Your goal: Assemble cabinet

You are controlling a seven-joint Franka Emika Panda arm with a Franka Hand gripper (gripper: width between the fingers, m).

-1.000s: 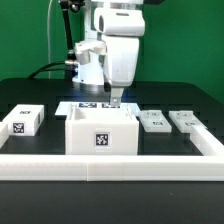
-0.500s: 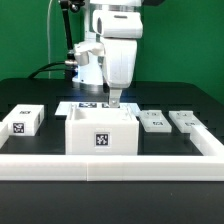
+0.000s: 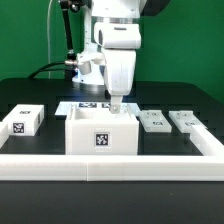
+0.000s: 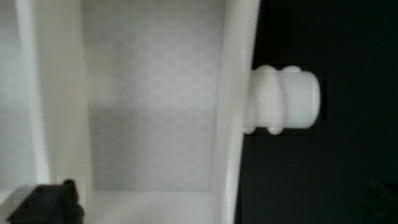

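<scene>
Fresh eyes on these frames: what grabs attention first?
The big white cabinet sits mid-table with one tag facing the camera, and the arm's claw points straight down at its rear wall. A small tagged block lies at the exterior view's left, two flat tagged pieces at that view's right. In the wrist view, a ribbed round knob sticks out from the cabinet's wall.

Whether the gripper (image 3: 113, 103) clamps the far wall of the cabinet (image 3: 100, 138) is too small to tell. The cabinet hides part of the marker board (image 3: 84, 106). The wrist view is blurred.
</scene>
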